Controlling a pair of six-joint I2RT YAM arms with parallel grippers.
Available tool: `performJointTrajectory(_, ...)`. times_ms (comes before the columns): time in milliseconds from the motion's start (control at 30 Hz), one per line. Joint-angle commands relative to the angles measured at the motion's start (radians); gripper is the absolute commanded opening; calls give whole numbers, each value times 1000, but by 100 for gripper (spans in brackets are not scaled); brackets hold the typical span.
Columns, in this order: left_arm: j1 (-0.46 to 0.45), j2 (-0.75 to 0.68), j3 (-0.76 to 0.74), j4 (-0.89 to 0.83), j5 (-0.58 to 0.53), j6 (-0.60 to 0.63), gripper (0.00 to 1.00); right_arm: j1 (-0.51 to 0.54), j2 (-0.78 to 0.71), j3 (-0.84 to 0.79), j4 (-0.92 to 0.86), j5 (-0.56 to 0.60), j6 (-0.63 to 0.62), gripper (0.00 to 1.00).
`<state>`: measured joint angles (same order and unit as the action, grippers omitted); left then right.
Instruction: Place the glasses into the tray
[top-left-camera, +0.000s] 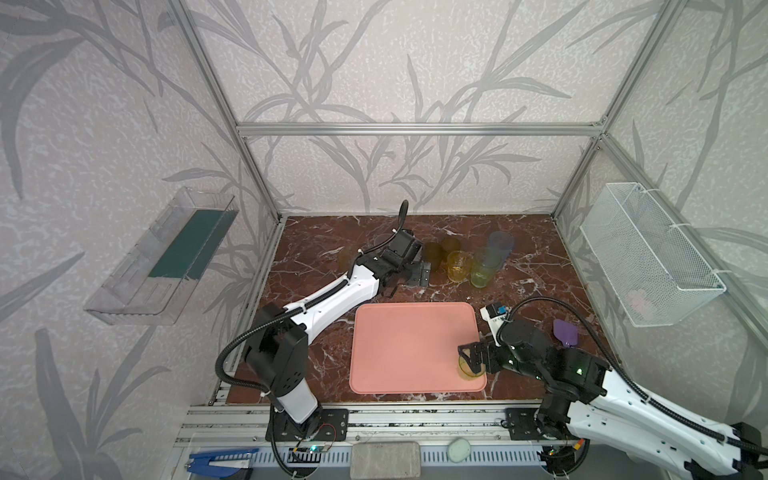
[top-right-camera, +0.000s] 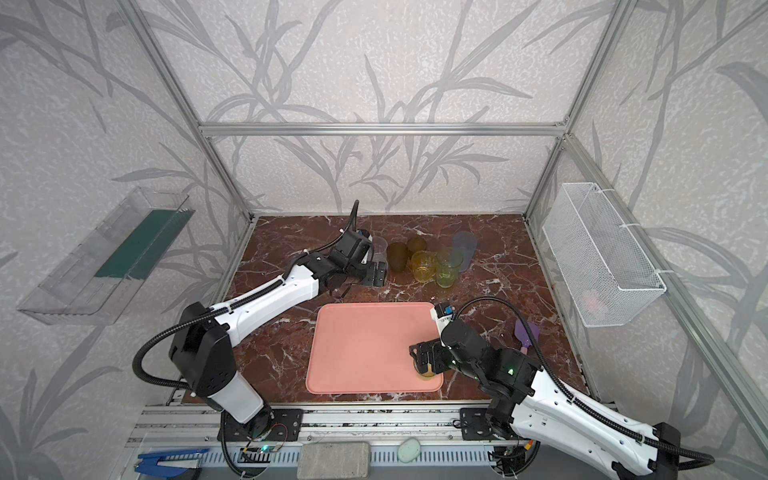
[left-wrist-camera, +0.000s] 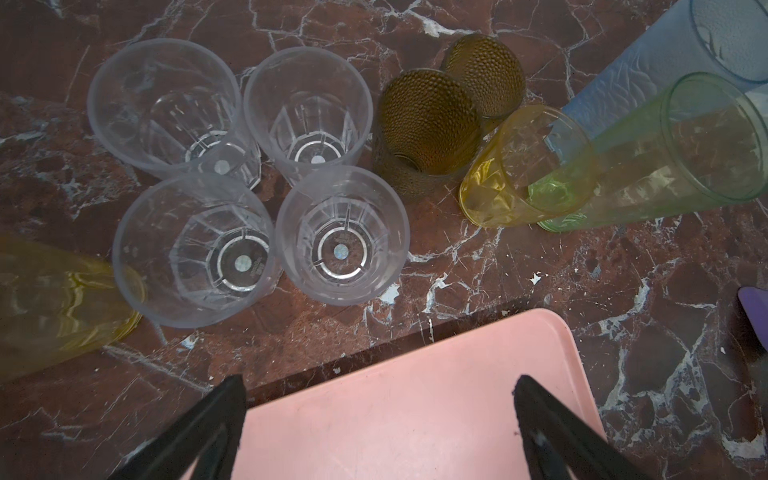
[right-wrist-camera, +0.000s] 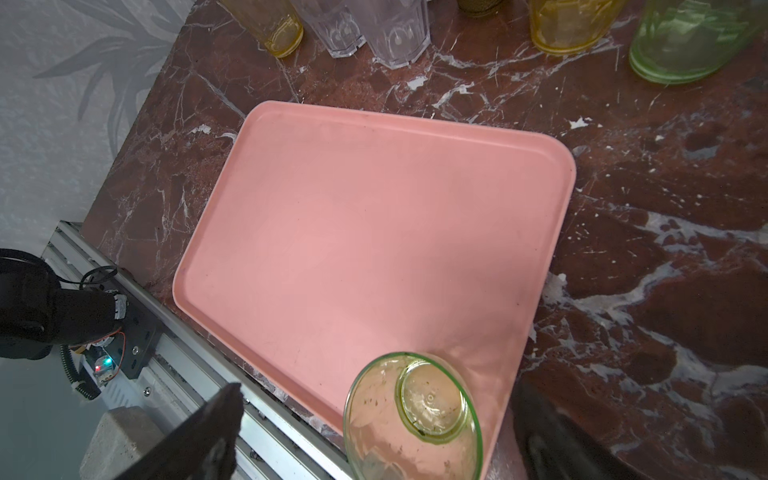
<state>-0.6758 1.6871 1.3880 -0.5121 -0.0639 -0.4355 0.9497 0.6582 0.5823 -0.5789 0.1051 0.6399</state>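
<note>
Right gripper (right-wrist-camera: 378, 386), jaws spread, straddles 1 yellow-green tumbler (right-wrist-camera: 411, 415) on the tray (right-wrist-camera: 374, 208); left gripper (left-wrist-camera: 380, 380) gapes too. Probably light, slick, brittle: pinch mid-wall.

Marble table (top-left-camera: 540, 270), tray (top-left-camera: 407, 345), glasses (top-left-camera: 459, 266), purple spatula (top-left-camera: 564, 331)

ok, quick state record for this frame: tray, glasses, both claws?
tray: flat salmon-pink rectangular plastic tray, on red marble table
in tray: one yellow-green translucent tumbler, upright, near-right corner
on table, behind tray: four clear faceted tumblers, two amber dotted tumblers, short yellow tumbler, tall green tumbler, tall blue tumbler, tall yellow tumbler
right claw: open, straddling the yellow-green tumbler, not gripping
left claw: open, empty, by the clear tumblers
</note>
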Motion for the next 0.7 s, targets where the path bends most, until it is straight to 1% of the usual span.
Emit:
performJointTrajectory(0, -9, 50, 56, -59, -16, 15, 95, -5, -26, -7, -22, 29, 7, 99)
performJointTrajectory(33, -10, 63, 66, -64, -26, 7, 95, -5, -31, -7, -29, 34, 7, 99)
performJointTrajectory(167, -10, 105, 85, -60, -55, -2, 89, -5, -35, -6, -56, 43, 6, 99)
performJointTrajectory(300, -10, 145, 116, -73, -62, 4, 87, -5, -35, -6, -82, 54, 9, 99)
performJointTrajectory(467, -11, 185, 160, -84, -29, 44, 83, -6, -41, -13, -92, 63, 16, 99)
performJointTrajectory(667, -27, 220, 211, -112, -61, 86, 81, -9, -39, -24, -84, 58, 24, 99)
